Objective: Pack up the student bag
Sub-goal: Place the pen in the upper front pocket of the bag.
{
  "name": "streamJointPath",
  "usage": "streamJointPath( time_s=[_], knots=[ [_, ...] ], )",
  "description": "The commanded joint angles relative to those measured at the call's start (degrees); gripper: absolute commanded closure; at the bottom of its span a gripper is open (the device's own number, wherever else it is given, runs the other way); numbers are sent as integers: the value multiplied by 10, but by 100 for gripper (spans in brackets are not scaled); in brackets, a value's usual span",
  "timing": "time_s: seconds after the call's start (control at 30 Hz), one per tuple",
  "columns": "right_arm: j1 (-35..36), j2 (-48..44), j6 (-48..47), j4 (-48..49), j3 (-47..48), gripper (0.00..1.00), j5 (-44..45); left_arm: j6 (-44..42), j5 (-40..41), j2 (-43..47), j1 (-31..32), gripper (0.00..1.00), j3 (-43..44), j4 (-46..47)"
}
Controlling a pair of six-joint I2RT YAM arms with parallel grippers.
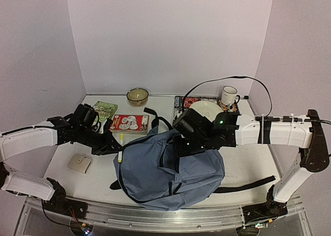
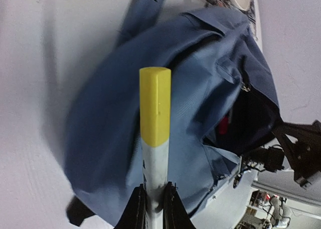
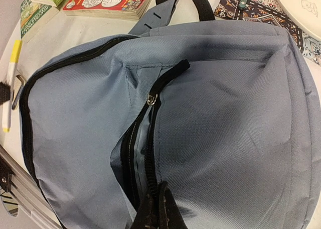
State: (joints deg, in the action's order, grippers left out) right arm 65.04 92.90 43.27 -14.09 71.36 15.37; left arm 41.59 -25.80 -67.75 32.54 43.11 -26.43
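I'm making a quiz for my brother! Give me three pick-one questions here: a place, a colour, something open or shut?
1. Where is the mug? A) on a chair B) in a box C) beside the plate
2. What colour is the cap of the pen in the left hand? A) red B) yellow C) green
3. The student bag's front pocket is: A) open B) zipped shut C) cut off
Answers: C, it stands by the plate; B, cap is yellow; A, its zip gapes by the right hand.
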Motion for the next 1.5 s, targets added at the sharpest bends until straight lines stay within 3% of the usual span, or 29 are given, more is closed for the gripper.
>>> streamJointPath(
  time_s=[0.0, 0.17, 0.3, 0.47, 0.57, 0.67, 1.07, 1.47],
  knots=[
    [4, 4, -5, 11, 30, 100, 2, 75, 0, 48, 48, 100, -22, 48],
    [4, 9, -5, 12, 34, 100, 0, 105, 0, 70, 75, 100, -31, 71],
    [4, 14, -7, 12, 39, 100, 0, 145, 5, 60, 133, 100, -29, 127],
    [4, 20, -10, 12, 50, 100, -4, 180, 54, -17, 231, 100, -13, 213],
    [4, 18, -9, 12, 49, 100, -5, 187, 60, -67, 254, 100, 3, 250],
    [4, 16, -8, 12, 47, 100, -6, 192, 50, -118, 263, 100, 28, 293],
    [4, 9, -8, 14, 45, 100, -12, 180, -9, -277, 265, 100, 132, 307],
    [7, -6, -8, 21, 34, 100, -11, 191, 58, -287, 256, 100, 157, 296]
  ],
)
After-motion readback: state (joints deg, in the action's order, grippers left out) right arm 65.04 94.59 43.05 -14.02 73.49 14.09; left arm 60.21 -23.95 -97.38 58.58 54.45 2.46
